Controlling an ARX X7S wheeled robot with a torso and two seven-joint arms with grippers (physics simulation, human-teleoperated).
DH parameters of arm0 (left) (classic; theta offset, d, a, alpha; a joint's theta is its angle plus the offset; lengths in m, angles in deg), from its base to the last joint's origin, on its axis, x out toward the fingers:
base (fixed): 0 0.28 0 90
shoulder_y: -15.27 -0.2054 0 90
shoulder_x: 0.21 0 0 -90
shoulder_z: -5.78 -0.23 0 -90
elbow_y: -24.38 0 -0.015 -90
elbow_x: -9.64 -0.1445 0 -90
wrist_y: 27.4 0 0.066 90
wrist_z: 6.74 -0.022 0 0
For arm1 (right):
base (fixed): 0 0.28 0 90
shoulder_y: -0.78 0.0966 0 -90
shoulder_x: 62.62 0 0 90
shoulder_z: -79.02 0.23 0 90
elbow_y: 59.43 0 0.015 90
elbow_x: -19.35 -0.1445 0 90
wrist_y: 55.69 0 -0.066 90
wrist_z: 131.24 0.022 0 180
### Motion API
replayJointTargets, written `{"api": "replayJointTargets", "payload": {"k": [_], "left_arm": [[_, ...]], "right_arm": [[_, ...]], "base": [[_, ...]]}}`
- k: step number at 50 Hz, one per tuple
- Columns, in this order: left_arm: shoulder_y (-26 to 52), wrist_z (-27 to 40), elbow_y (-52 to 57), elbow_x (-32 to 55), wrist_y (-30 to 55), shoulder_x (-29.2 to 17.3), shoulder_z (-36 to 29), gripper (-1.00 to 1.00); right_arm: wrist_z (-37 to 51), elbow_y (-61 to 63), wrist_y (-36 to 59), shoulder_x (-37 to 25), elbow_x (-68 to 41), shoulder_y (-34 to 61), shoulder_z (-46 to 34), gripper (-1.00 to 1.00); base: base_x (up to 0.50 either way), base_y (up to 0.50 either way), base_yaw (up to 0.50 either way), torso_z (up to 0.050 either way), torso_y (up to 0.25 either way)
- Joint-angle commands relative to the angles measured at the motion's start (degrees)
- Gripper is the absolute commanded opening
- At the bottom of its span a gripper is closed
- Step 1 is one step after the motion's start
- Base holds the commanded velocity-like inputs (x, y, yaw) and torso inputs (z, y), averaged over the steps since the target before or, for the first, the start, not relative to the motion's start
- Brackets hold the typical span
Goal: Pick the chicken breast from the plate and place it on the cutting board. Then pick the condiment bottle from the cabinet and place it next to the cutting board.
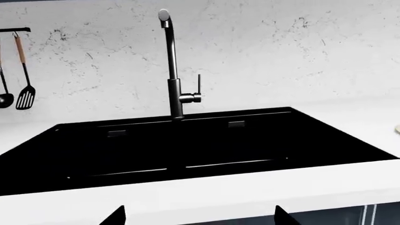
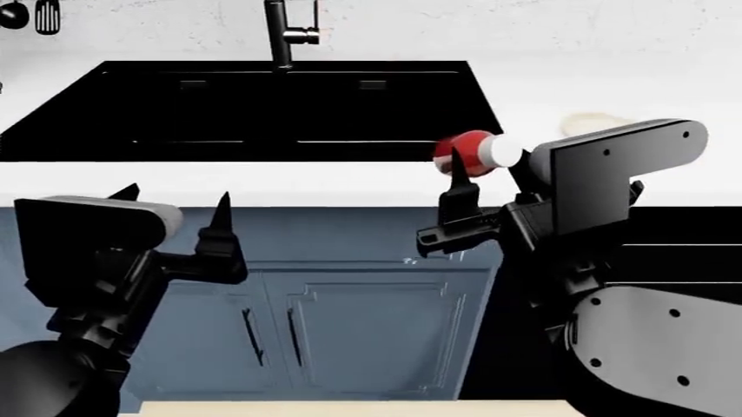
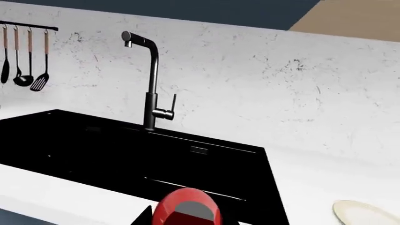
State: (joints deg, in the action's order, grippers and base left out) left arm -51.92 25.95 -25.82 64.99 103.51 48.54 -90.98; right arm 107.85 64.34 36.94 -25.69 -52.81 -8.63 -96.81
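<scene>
My right gripper (image 2: pixel 487 171) is shut on the red condiment bottle (image 2: pixel 467 151). It holds the bottle on its side, white cap toward the arm, above the counter's front edge just right of the sink. In the right wrist view the bottle's red base (image 3: pixel 186 210) fills the space between the fingers of the right gripper (image 3: pixel 187 219). A pale cream round shape, probably the plate (image 3: pixel 364 213), lies on the counter to the right, half hidden behind my right arm (image 2: pixel 593 124). I cannot make out the chicken breast. The cutting board is out of view. My left gripper (image 2: pixel 174 205) hangs open and empty before the cabinet doors (image 1: pixel 198 216).
A black double sink (image 2: pixel 249 104) with a tall dark faucet (image 1: pixel 175 70) is set in the white counter (image 2: pixel 290 182). Utensils (image 3: pixel 25 56) hang on a rail at the left wall. Blue cabinet doors (image 2: pixel 336 321) stand below. A tan strip (image 2: pixel 347 408) crosses the head view's bottom.
</scene>
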Motion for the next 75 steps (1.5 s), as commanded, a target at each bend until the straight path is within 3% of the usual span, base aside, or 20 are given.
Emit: {"api": "replayJointTargets", "payload": {"k": [1,75], "left_arm": [[-0.1,-0.1,0.0,-0.3,-0.3,0.4,-0.5,1.00],[1.7,0.1,0.1,-0.2,-0.3,0.6,-2.2,1.00]], "right_arm": [[0.2,0.3,-0.5,0.1,1.2,-0.7,0.8,-1.00],[0.2,0.9,-2.3,0.5,3.5,-4.6,1.3,-1.00]], "base": [[0.00,-0.50,0.00,0.000,0.000],[0.06,-0.50,0.00,0.000,0.000]]}}
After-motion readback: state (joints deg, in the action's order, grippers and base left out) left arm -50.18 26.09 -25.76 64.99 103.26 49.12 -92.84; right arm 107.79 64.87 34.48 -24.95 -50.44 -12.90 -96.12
